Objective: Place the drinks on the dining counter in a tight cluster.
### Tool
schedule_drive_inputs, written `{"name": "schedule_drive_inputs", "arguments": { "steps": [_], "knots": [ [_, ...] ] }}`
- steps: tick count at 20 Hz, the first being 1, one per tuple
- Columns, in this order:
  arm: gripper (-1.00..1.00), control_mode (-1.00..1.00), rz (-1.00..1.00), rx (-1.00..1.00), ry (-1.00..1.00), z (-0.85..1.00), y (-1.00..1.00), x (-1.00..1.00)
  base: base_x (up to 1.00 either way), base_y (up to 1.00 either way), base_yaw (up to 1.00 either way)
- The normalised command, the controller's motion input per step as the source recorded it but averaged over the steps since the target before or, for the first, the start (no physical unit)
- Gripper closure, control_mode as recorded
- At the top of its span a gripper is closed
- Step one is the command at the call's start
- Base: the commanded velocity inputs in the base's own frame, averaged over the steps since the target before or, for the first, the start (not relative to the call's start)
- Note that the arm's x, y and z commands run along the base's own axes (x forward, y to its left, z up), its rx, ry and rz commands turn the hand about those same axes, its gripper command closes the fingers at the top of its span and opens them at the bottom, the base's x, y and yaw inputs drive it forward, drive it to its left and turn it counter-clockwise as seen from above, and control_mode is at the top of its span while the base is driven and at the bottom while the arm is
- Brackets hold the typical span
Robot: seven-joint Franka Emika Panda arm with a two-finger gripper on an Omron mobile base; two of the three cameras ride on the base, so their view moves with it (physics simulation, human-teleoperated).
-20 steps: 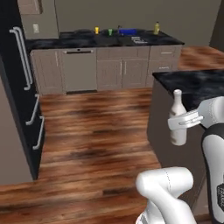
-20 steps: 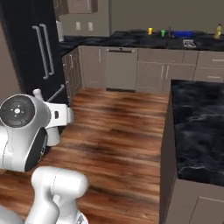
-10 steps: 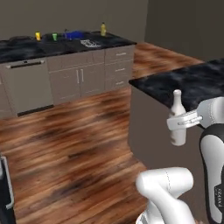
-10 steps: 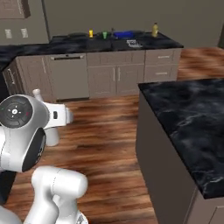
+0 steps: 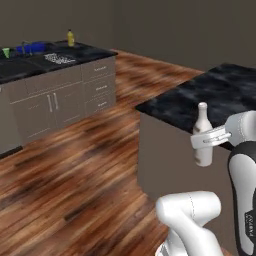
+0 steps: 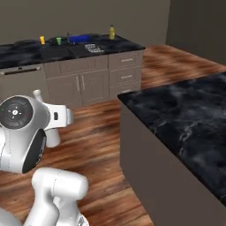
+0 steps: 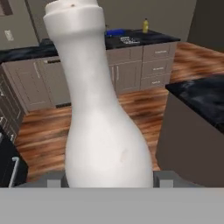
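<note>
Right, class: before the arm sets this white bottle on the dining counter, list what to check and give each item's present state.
1. Gripper shut on the white bottle: ok.
2. Bottle upright: ok.
3. Bottle over the dining counter: not ok, it hangs off the near edge.
4. Bottle base above counter height: cannot tell.
5. Landing spot near the corner bare: ok.
6. Other drinks in place: ok, the juice jug stands on the far counter.

I see the bottle upright in my pincer, just before the dining table; the juice jug stands on the far table.
</note>
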Motion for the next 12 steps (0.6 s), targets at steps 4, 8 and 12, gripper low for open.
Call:
{"name": "schedule_drive_inputs", "arguments": {
  "steps": [4,8,12],
  "knots": [
    [1.0,1.0,0.0,0.0,0.0,0.0,0.0,0.0,1.0,0.95,-0.46],
    [1.0,1.0,0.0,0.0,0.0,0.0,0.0,0.0,0.98,1.0,-0.41],
    [1.0,1.0,0.0,0.0,0.0,0.0,0.0,0.0,0.97,1.0,-0.26]
  ]
}}
